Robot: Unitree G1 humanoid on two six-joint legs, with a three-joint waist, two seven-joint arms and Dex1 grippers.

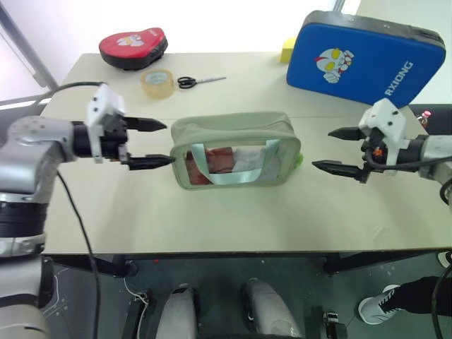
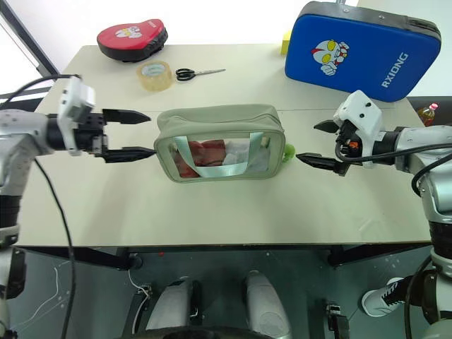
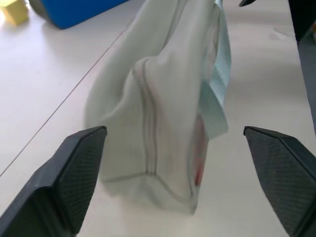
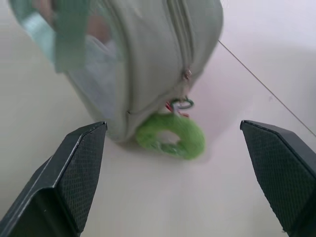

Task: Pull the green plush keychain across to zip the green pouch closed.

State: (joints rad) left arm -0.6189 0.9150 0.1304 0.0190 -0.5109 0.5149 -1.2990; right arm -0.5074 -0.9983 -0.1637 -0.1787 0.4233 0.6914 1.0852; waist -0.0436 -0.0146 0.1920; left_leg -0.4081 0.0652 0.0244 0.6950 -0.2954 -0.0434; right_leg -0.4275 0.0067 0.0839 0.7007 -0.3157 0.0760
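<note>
Zipping looks finished — green pouch [image 2: 220, 143] sits closed mid-table, green plush keychain [image 4: 170, 137] lying at its right end. Left gripper [image 1: 150, 143] and right gripper [image 2: 315, 143] are spread, empty — only retreat is needed.

Silver-grey arms are being seen, with black cables trailing; white housings are topping the left gripper [image 1: 157, 143] and right gripper [image 1: 330, 150], both black-fingered.

Blue pad [image 1: 367, 60] cut off above

bare table [image 1: 233, 212] before green pouch [image 1: 233, 131]
</note>
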